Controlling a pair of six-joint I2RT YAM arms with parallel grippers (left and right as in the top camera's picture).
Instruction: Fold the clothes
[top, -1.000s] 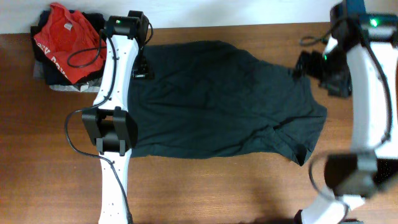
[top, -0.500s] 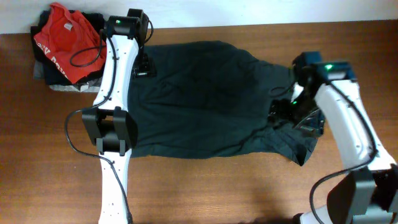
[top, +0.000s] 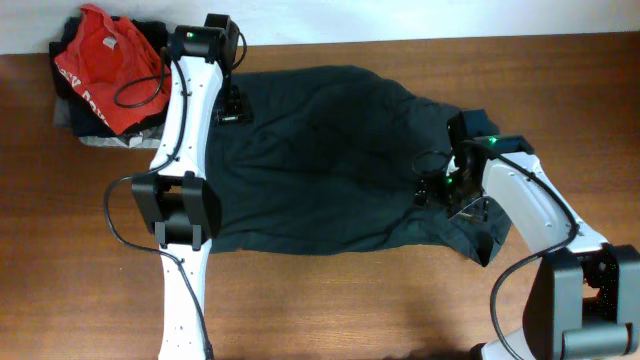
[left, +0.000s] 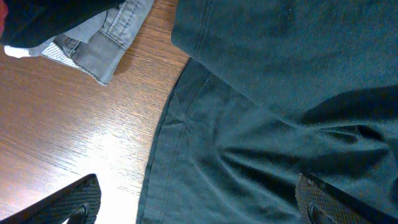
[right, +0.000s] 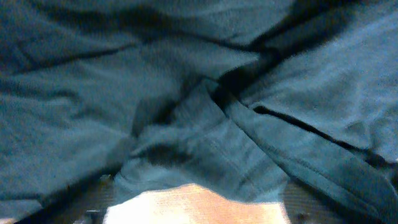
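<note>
The dark charcoal-navy garment (top: 340, 160) lies spread flat and wrinkly across the middle of the wooden table. My left gripper (top: 229, 103) hovers over its back left corner. In the left wrist view the left gripper (left: 199, 208) is wide open, with the garment's hem (left: 186, 124) between the fingers. My right gripper (top: 440, 190) is low over the garment's right part. In the right wrist view the folds (right: 205, 118) fill the picture; the right gripper (right: 196, 214) looks open, its tips dim at the bottom corners, straddling a hem over bare wood.
A red T-shirt (top: 100, 65) tops a pile at the back left corner, over a grey folded garment (top: 110, 140), which also shows in the left wrist view (left: 99, 46). Bare wood table (top: 350, 310) lies in front. A white wall runs along the back.
My right arm swung in from the far right edge and came down onto the garment's right part. The left arm and the garment have barely moved.
</note>
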